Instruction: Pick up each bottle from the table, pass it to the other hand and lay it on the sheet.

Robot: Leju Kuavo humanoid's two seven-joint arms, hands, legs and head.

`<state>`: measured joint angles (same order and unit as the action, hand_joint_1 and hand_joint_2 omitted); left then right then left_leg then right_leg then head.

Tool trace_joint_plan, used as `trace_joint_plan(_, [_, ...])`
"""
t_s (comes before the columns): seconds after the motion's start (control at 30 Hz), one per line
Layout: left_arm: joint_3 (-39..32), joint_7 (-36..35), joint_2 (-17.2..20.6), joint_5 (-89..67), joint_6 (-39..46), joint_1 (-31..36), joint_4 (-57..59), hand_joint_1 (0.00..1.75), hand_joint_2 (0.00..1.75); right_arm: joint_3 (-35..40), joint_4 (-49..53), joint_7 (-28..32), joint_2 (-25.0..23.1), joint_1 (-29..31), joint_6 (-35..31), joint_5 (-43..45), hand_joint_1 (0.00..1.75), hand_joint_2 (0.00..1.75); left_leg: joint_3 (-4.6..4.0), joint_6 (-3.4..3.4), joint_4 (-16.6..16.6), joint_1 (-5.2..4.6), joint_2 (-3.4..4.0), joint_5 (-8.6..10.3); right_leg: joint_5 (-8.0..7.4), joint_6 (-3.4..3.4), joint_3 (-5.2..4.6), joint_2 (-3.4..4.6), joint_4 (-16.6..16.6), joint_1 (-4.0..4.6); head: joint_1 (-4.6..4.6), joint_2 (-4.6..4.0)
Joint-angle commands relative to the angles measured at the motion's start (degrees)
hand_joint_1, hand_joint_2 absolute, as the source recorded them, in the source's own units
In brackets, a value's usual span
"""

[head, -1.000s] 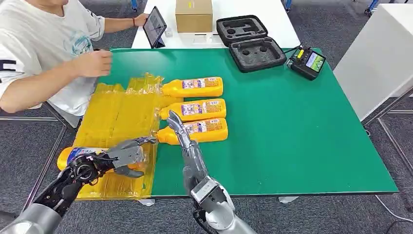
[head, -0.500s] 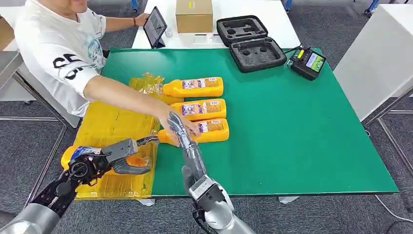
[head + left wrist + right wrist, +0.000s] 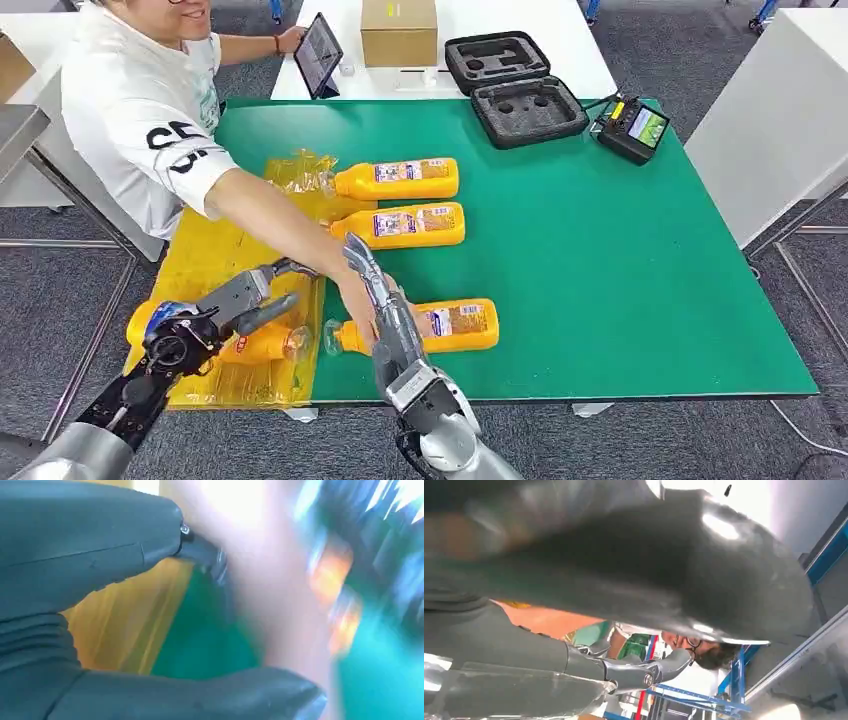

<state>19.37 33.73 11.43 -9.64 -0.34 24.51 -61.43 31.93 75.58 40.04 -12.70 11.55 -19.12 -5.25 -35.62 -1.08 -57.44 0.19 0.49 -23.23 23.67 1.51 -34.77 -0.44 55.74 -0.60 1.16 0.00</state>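
Note:
Two yellow bottles (image 3: 400,180) (image 3: 405,225) lie side by side on the green table (image 3: 600,250). A third bottle (image 3: 440,326) lies nearer the front edge, with a person's hand (image 3: 355,300) on its neck. A fourth bottle (image 3: 255,345) lies on the yellow sheet (image 3: 230,250). My left hand (image 3: 245,298) hovers just over that bottle with its fingers spread and holds nothing. My right hand (image 3: 378,295) stands upright with straight fingers, right in front of the person's hand and well above the table. In the left wrist view my left hand's thumb (image 3: 75,545) shows over the sheet (image 3: 120,625).
The person leans in from the back left, their arm (image 3: 270,215) stretched across the sheet. Beyond the table's far edge stand a tablet (image 3: 318,52), a cardboard box (image 3: 398,30) and a black foam case (image 3: 515,85). A handheld controller (image 3: 630,127) lies at the back right.
The person's arm reached in and dragged the nearest bottle out of the row toward the front edge. My left hand's fingers lifted off the bottle on the sheet.

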Motion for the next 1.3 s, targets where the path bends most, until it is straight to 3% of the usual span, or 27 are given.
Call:
trace_joint_plan(0.03, [-8.8, 6.3, -7.6, -14.7, 40.3, -6.0, -23.6, 0.00, 0.00, 0.9, -6.4, -0.1, -0.7, 3.1, -0.5, 1.6, 0.00, 0.00, 0.05, 0.02, 0.0, 0.06, -0.06, -0.08, 0.07, -0.02, 0.09, -0.01, 0.0, 0.05, -0.02, 0.00])
trace_joint_plan(0.13, [-15.5, 6.3, -11.2, -17.6, 40.3, -8.9, -33.4, 0.00, 0.00, 1.4, -6.9, 0.0, -0.2, 3.2, -1.3, 2.5, 0.00, 0.00, 0.07, 0.04, -0.1, 0.07, 0.16, -0.16, 0.05, -0.03, 0.09, 0.21, 0.0, 0.07, 0.00, 0.00])
trace_joint_plan(0.17, [-16.4, 6.3, -12.0, -15.8, 40.3, -9.8, -35.8, 0.00, 1.75, 1.6, -6.7, 0.0, 0.0, 3.0, -1.5, 2.7, 0.00, 0.00, 0.17, 0.05, 0.0, 0.06, 0.10, -0.18, 0.09, -0.04, 0.20, 0.15, 0.0, 0.07, 0.02, 0.00])
trace_joint_plan(0.5, [-21.7, 6.3, -14.3, -10.6, 40.3, -12.8, -44.5, 0.00, 1.75, 1.6, -5.5, 0.0, 1.0, 2.0, -2.6, 2.0, 0.00, 0.00, 0.07, 0.05, 0.0, 0.09, 0.04, -0.10, 0.06, -0.04, 0.07, 0.08, -0.1, 0.06, -0.02, 0.00])
trace_joint_plan(0.6, [-24.2, 6.3, -14.6, -10.7, 40.3, -13.1, -44.9, 0.00, 1.75, 2.2, -6.0, -2.6, 3.0, 3.5, -4.5, -2.8, 0.00, 0.00, 0.18, 0.05, 0.0, 0.09, 0.10, -0.16, 0.09, -0.05, 0.17, 0.16, -0.1, 0.06, 0.00, 0.00])
trace_joint_plan(0.63, [-24.6, 6.3, -14.5, -9.2, 40.3, -13.5, -45.5, 0.00, 1.75, 3.3, -6.1, -7.4, 5.2, 5.0, -6.5, -10.1, 0.00, 1.75, 0.24, 0.05, 0.0, 0.09, 0.11, -0.17, 0.09, -0.04, 0.23, 0.18, -0.1, 0.06, 0.00, 0.00])
trace_joint_plan(0.8, [-25.7, 6.3, -14.8, -8.4, 40.3, -15.3, -46.8, 0.00, 1.75, 2.2, -5.0, -11.7, 8.3, 5.7, -6.6, -14.8, 0.00, 1.75, 0.12, 0.03, 0.1, 0.06, 0.03, -0.09, 0.05, -0.03, 0.14, 0.07, -0.1, 0.04, 0.00, 0.00])
trace_joint_plan(0.83, [-26.3, 6.3, -15.2, -7.1, 40.3, -16.6, -47.3, 0.00, 1.75, 1.9, -4.0, -17.3, 9.6, 5.8, -6.5, -21.7, 0.00, 1.75, 0.22, 0.03, 0.1, 0.06, -0.02, -0.13, 0.10, -0.04, 0.25, 0.05, -0.1, 0.04, 0.00, 0.00])
trace_joint_plan(0.9, [-26.6, 6.3, -15.3, -5.8, 40.3, -17.3, -47.4, 0.00, 1.75, 1.0, -3.6, -19.8, 10.0, 5.9, -6.2, -24.6, 0.00, 1.75, 0.11, 0.03, 0.0, 0.05, 0.02, -0.09, 0.06, -0.03, 0.13, 0.05, -0.1, 0.03, -0.02, 0.00])
trace_joint_plan(0.93, [-26.7, 6.3, -14.9, -1.8, 40.3, -19.8, -47.8, 0.00, 1.75, -0.2, -3.3, -28.0, 12.4, 7.3, -1.6, -34.3, 0.00, 1.75, 0.20, 0.02, 0.1, 0.03, 0.03, -0.13, 0.08, -0.02, 0.23, 0.07, -0.1, 0.00, 0.00, 0.00])
trace_joint_plan(0.97, [-27.2, 6.3, -13.8, 2.0, 40.3, -21.7, -47.8, 0.00, 1.75, -1.2, -3.8, -31.7, 13.9, 8.3, 2.1, -37.2, 0.00, 1.75, 0.28, 0.04, 0.1, 0.05, 0.05, -0.17, 0.11, -0.03, 0.31, 0.11, -0.1, 0.03, 0.00, 0.00])
trace_joint_plan(1.0, [-27.5, 6.3, -15.4, 1.4, 39.6, -22.0, -46.9, 0.00, 1.75, -1.1, -3.7, -34.5, 15.5, 8.6, 4.8, -40.5, 0.00, 1.75, 0.16, 0.02, 0.1, 0.00, 0.06, -0.10, 0.05, -0.01, 0.17, 0.11, -0.1, 0.00, 0.00, 0.00])
trace_joint_plan(1.1, [-28.2, 6.3, -15.9, 4.6, 40.3, -28.8, -50.0, 0.00, 1.75, -5.8, -5.4, -34.7, 16.9, 8.2, 8.9, -44.7, 0.00, 1.75, 0.13, 0.00, 0.1, -0.05, -0.01, -0.08, 0.06, 0.00, 0.16, 0.03, -0.1, -0.04, 0.00, 0.00])
trace_joint_plan(1.13, [-28.2, 6.3, -15.9, 4.6, 40.3, -28.8, -50.0, 0.00, 1.75, -5.8, -5.4, -34.7, 16.9, 8.2, 8.9, -44.7, 0.00, 1.75, 0.42, 0.01, 0.2, -0.04, 0.11, -0.19, 0.10, 0.00, 0.41, 0.18, -0.2, -0.03, 0.02, 0.00])
trace_joint_plan(1.3, [-28.2, 6.3, -15.9, 4.6, 40.3, -28.8, -50.0, 0.00, 1.75, -5.8, -5.4, -34.7, 16.9, 8.2, 8.9, -44.7, 0.00, 1.75, 0.12, 0.02, 0.0, -0.01, 0.00, -0.18, 0.13, -0.03, 0.17, 0.04, -0.1, 0.00, 0.00, 0.00])
